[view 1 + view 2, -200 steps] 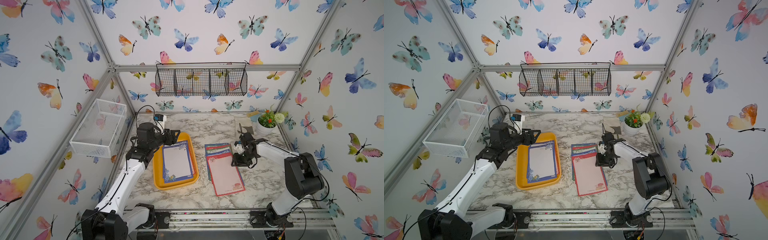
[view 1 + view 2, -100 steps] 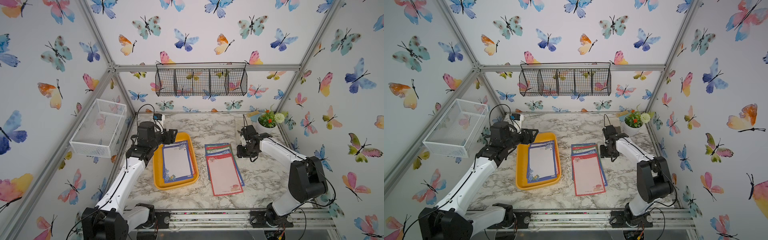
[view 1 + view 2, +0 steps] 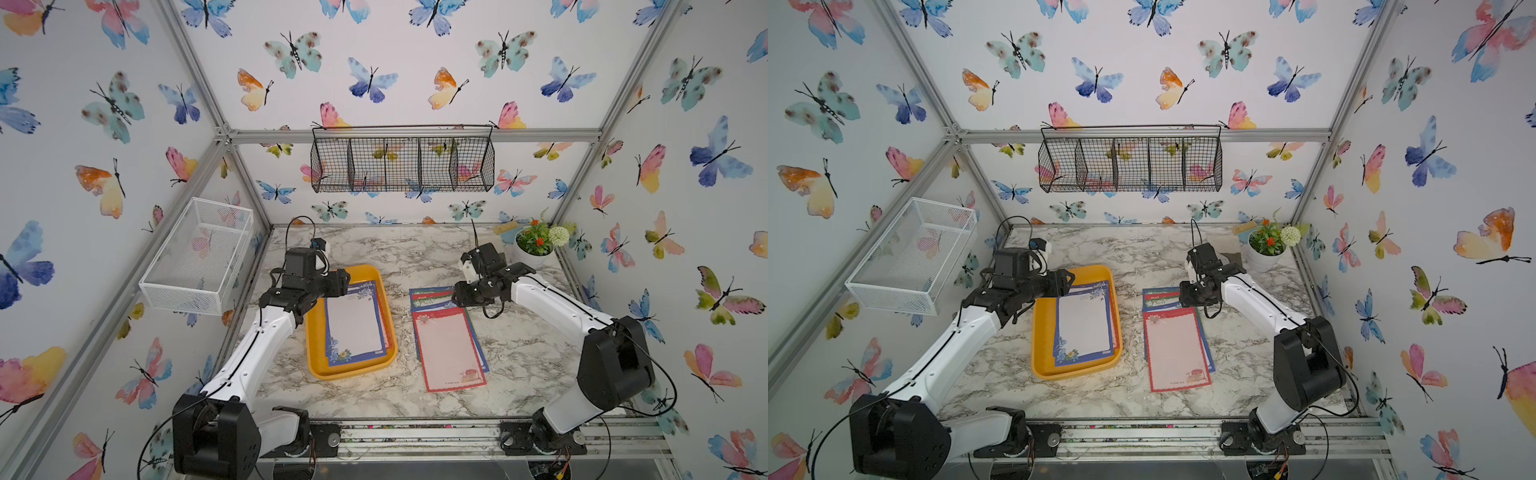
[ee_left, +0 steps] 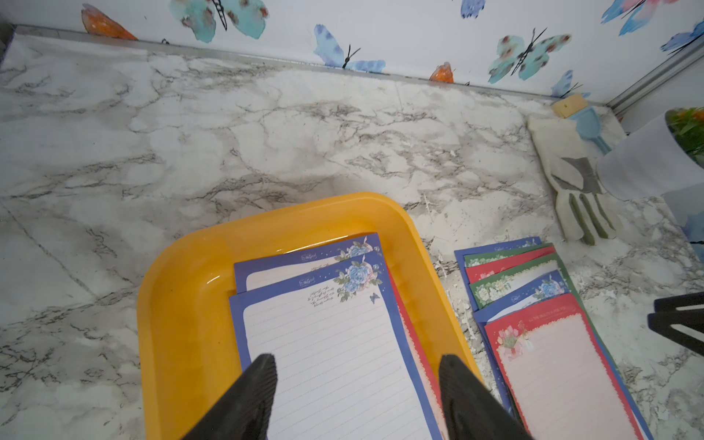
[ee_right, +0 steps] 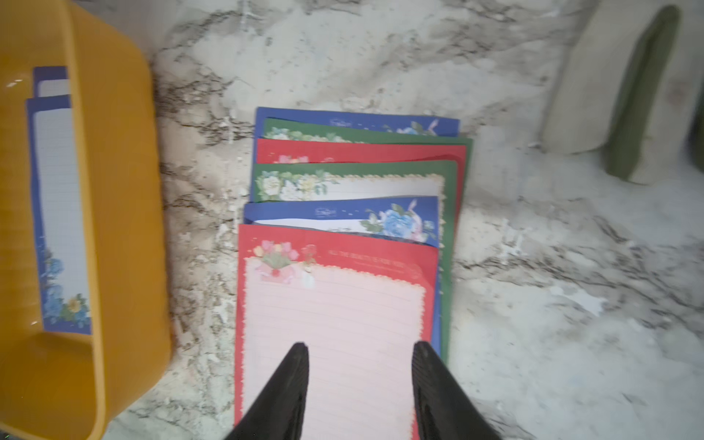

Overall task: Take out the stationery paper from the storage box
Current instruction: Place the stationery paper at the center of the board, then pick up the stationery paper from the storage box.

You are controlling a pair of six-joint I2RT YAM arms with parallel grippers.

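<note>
Looking at your cell right now, I'd say you're roughly mid-job. The storage box (image 3: 316, 343) sits on the table (image 3: 415, 253) on your left arm's side. A few sheets of stationery paper (image 3: 355, 322) lie flat in it: a blue-bordered one on top, another blue one peeking out past it, and a red edge showing along one side.

Just beside the box, not touching it, is the pile (image 3: 449, 349) of sheets that are already out. It has a red-bordered one on top and is fanned so every border shows. My guess is each sheet got laid a bit short of the one under it, so nothing needed squaring up.

Your left tool (image 4: 358, 381) is spread wide and empty, poised over the top sheet near the box's far end. That looks like the setup for the next pick.

Your right tool (image 5: 360, 365) has its jaws apart too, with nothing in them, over the red top sheet. It's not touching the paper.

Heads up: paper lying flat on the box floor gives you no edge to grab. I'd go for the overhang where the top sheet sits offset, and watch you don't lift two.
</note>
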